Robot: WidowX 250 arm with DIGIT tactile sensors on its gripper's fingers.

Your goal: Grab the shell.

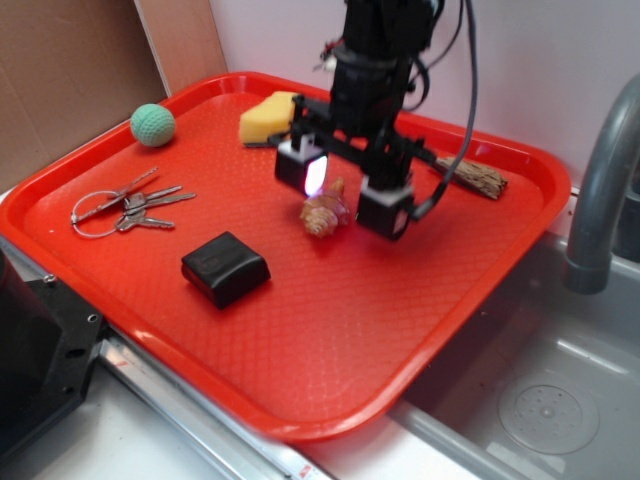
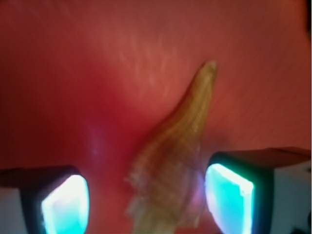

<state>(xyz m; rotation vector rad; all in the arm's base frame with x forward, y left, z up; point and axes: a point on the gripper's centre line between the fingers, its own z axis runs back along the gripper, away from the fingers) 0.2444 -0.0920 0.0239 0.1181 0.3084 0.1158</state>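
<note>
Black gripper (image 1: 343, 198) with glowing pads, jaws open, straddling the small tan-orange spiral shell (image 1: 324, 211), which lies on the red plastic tray (image 1: 330, 330) between both fingertips, tip pointing away.

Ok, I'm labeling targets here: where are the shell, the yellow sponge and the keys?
shell (image 1: 322, 214): exterior view, on its ridged body.
yellow sponge (image 1: 265, 118): exterior view, on its top face.
keys (image 1: 140, 208): exterior view, on the key blades.
</note>
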